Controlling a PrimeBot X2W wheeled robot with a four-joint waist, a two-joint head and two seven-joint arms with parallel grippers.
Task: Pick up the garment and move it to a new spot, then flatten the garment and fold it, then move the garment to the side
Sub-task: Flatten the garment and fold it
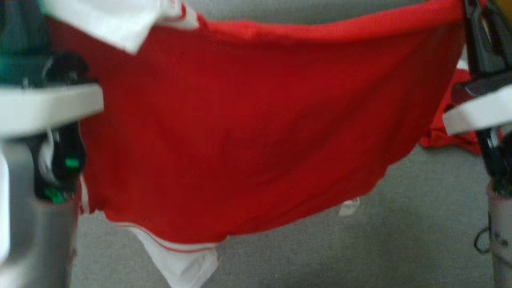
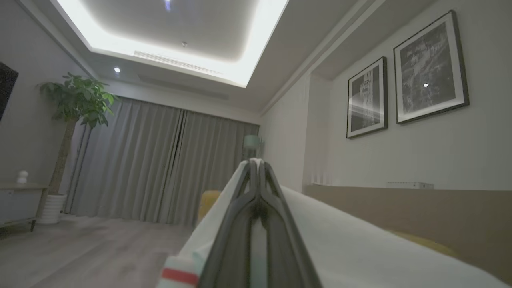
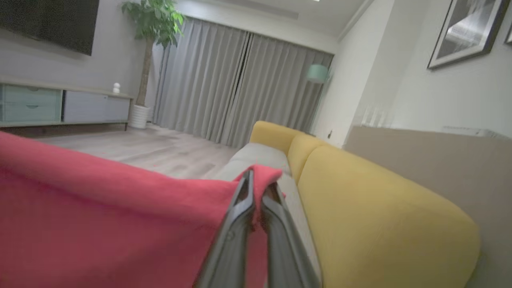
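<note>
1. Nearest and lowest: white sleeve [image 1: 180, 264] dangling toward the grey sofa seat [image 1: 420, 240]; likely to touch first and bunch underneath if lowered straight down.
2. Above it: red garment [image 1: 256, 132] held in the air between both arms, sagging mid-span; prone to landing creased unless drawn tauter.
3. Farthest, along the top edge: left gripper [image 2: 256, 163] pinched tight on white trim [image 2: 360, 248], right gripper [image 3: 258, 178] pinched on the red hem [image 3: 120, 188]; thin bites, apt to slip under a sharp tug.

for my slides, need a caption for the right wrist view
Right gripper shut on a fold of the red garment, yellow sofa beyond.
</note>
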